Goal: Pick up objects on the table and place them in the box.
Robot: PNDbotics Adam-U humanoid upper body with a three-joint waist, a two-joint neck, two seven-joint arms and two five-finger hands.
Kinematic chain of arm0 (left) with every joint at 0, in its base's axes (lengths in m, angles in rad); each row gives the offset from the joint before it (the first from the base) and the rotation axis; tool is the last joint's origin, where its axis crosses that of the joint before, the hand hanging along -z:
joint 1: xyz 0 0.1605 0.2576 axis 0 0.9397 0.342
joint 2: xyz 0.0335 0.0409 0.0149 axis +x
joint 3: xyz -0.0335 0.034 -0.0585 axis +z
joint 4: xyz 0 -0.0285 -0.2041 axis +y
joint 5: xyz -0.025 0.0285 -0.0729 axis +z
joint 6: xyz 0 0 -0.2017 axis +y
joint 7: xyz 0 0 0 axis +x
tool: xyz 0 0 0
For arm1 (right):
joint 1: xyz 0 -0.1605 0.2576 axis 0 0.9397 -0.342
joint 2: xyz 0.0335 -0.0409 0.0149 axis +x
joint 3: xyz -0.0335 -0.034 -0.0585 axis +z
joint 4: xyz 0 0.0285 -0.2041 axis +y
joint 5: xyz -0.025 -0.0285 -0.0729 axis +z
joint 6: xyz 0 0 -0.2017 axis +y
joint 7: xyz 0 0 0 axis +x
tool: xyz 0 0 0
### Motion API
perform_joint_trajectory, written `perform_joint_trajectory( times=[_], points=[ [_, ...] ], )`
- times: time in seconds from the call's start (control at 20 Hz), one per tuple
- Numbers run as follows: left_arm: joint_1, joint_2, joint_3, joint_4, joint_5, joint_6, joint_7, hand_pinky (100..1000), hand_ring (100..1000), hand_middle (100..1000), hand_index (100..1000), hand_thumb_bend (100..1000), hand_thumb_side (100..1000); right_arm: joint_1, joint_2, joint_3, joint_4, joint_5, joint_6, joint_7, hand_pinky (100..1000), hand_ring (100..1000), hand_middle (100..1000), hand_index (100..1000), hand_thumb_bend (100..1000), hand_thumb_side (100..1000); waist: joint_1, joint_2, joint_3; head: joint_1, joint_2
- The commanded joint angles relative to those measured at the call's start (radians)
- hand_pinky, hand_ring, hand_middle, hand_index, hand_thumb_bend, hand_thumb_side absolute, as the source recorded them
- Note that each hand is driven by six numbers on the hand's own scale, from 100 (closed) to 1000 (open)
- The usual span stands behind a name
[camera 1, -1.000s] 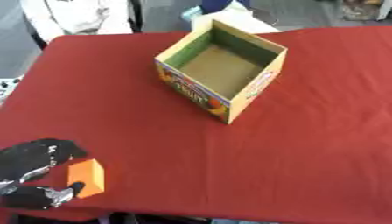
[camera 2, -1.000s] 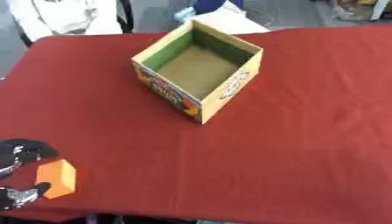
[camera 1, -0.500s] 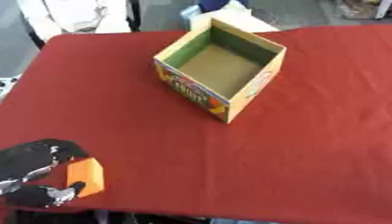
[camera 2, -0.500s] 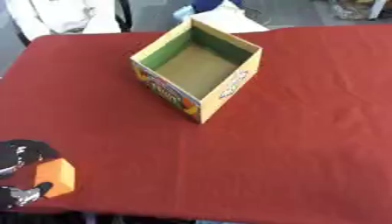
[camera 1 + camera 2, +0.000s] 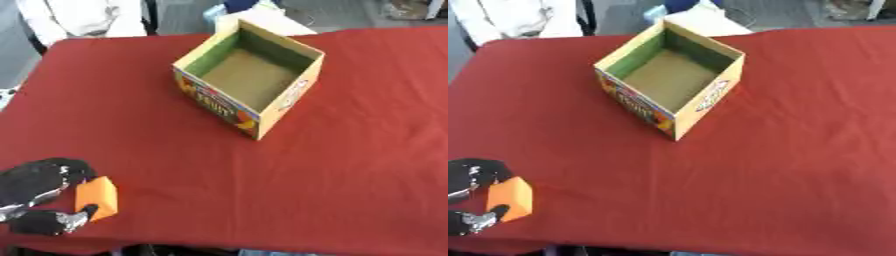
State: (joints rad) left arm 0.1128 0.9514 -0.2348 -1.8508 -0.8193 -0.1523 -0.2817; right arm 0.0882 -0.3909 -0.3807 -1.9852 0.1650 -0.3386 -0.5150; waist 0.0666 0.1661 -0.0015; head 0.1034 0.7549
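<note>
Left hand point(image 5: 35, 192) at near-left table corner, fingers above and thumb below curled round orange block point(image 5: 96, 197), so pick step looks underway. Next, I'd judge: lift, carry up-right to open cardboard box point(image 5: 282, 102), well apart mid-table, interior looks empty. Red tablecloth point(image 5: 350, 175) otherwise bare. Right hand not visible.

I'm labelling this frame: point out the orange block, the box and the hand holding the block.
orange block point(image 5: 96, 197), left eye view, its front face.
box point(image 5: 217, 107), left eye view, printed outer wall.
left hand point(image 5: 33, 182), left eye view, black back of hand.
</note>
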Motion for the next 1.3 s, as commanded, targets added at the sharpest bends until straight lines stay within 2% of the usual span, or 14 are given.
perform_joint_trajectory(
  times=[0.05,0.15,0.2,0.3,0.45,0.5,0.55,0.6,0.65,0.9,1.1,1.3],
  points=[
    [0.001,0.016,-0.001,-0.013,0.005,-0.008,-0.002,894,926,767,780,100,1000,-0.004,-0.014,-0.005,-0.015,-0.005,-0.002,0.003,623,741,502,696,100,800,-0.005,-0.007,-0.001,-0.003,0.001],
    [0.004,0.016,0.002,-0.026,0.024,-0.009,-0.002,871,900,726,727,100,1000,-0.003,-0.013,-0.006,-0.015,-0.005,-0.001,0.002,624,741,502,696,100,800,-0.004,-0.008,0.001,-0.005,0.001],
    [0.005,0.016,0.005,-0.033,0.034,-0.009,-0.001,857,880,697,699,100,967,-0.002,-0.013,-0.006,-0.015,-0.005,-0.001,0.001,624,741,502,696,100,800,-0.004,-0.008,0.001,-0.006,0.001],
    [0.007,0.017,0.013,-0.049,0.057,-0.004,0.005,816,834,645,653,100,727,-0.002,-0.012,-0.007,-0.015,-0.005,0.000,0.001,624,741,502,696,100,802,-0.004,-0.008,0.002,-0.007,0.001],
    [0.008,0.019,0.023,-0.073,0.084,0.000,0.012,812,830,641,650,100,710,-0.001,-0.011,-0.007,-0.015,-0.006,0.002,0.000,624,741,502,696,100,802,-0.004,-0.008,0.003,-0.009,0.000],
    [0.005,0.020,0.030,-0.085,0.093,-0.002,0.017,761,775,587,605,100,448,-0.001,-0.011,-0.007,-0.015,-0.005,0.002,0.000,624,741,502,696,100,801,-0.003,-0.009,0.004,-0.010,0.002],
    [0.002,0.022,0.039,-0.098,0.107,-0.005,0.025,747,763,575,592,100,353,-0.001,-0.011,-0.007,-0.015,-0.005,0.001,0.000,624,741,502,696,100,801,-0.003,-0.009,0.005,-0.011,0.003],
    [0.001,0.024,0.047,-0.109,0.120,-0.007,0.031,747,763,575,592,100,353,-0.001,-0.011,-0.007,-0.015,-0.005,0.001,0.000,624,741,502,696,100,801,-0.002,-0.009,0.006,-0.012,0.003],
    [-0.001,0.026,0.055,-0.118,0.132,-0.008,0.036,730,748,561,578,100,290,-0.001,-0.011,-0.007,-0.015,-0.005,0.001,0.000,624,742,502,696,100,800,-0.002,-0.009,0.006,-0.013,0.003],
    [-0.016,0.034,0.085,-0.147,0.164,-0.029,0.074,701,713,534,556,100,273,0.002,-0.013,-0.009,-0.015,-0.004,-0.001,-0.003,625,742,503,697,100,799,-0.002,-0.010,0.007,-0.022,0.003],
    [-0.045,0.042,0.108,-0.149,0.218,-0.080,0.097,697,702,530,558,100,261,0.004,-0.015,-0.011,-0.015,-0.002,-0.003,-0.004,626,742,503,697,100,797,-0.002,-0.011,0.009,-0.026,0.005],
    [-0.110,0.060,0.140,-0.149,0.311,-0.141,0.127,695,689,524,558,100,247,0.005,-0.019,-0.012,-0.015,0.001,-0.005,-0.007,626,742,504,698,100,796,-0.001,-0.010,0.008,-0.043,0.005]
  ],
)
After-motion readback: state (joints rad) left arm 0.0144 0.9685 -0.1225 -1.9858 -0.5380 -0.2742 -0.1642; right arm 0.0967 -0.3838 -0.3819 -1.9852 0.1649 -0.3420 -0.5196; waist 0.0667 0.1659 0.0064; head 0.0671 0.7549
